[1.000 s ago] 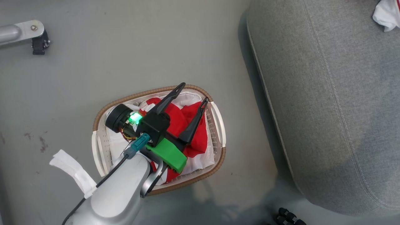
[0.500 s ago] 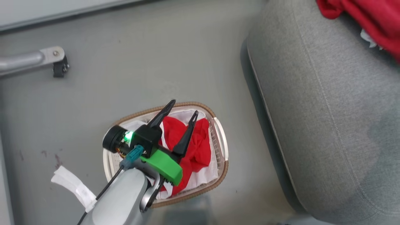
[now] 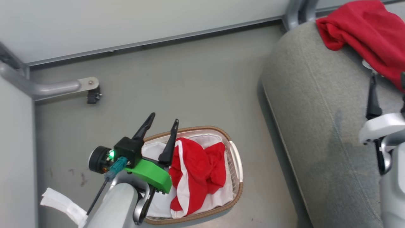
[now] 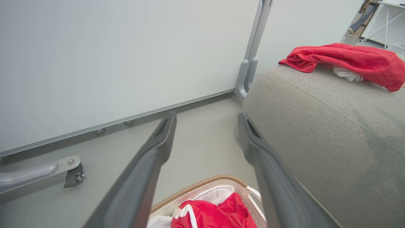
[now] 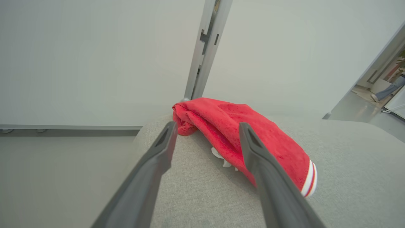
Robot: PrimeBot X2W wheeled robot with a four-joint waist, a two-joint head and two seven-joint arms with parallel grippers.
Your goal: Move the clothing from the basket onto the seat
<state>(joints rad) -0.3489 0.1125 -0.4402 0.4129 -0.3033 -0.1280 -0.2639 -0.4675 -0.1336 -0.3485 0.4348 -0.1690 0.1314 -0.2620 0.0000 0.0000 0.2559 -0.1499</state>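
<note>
Red clothing [image 3: 196, 171] with white trim lies bunched in the white basket [image 3: 235, 196] on the floor. My left gripper [image 3: 164, 117] hangs open above the basket's far left rim, holding nothing. In the left wrist view its gripper [image 4: 207, 117] points over the clothing [image 4: 215, 215] towards the wall. Another red garment [image 3: 364, 34] lies on the grey seat [image 3: 316, 110] at the right. My right gripper [image 3: 388, 76] is open just short of it. The right wrist view shows that gripper [image 5: 208, 126] spread before the garment [image 5: 269, 142], which rests free on the seat [image 5: 205, 190].
A grey metal frame leg [image 3: 90, 91] with a black foot stands on the floor at the far left. A white panel wall and an upright post [image 3: 295, 12] close the back. A white strip [image 3: 60, 202] hangs from the cable on my left arm.
The head camera has tilted up, so the whole picture has shifted. My right gripper has come into view and opened, leaving the red garment on the seat. The left gripper now sits nearer the basket's left rim.
</note>
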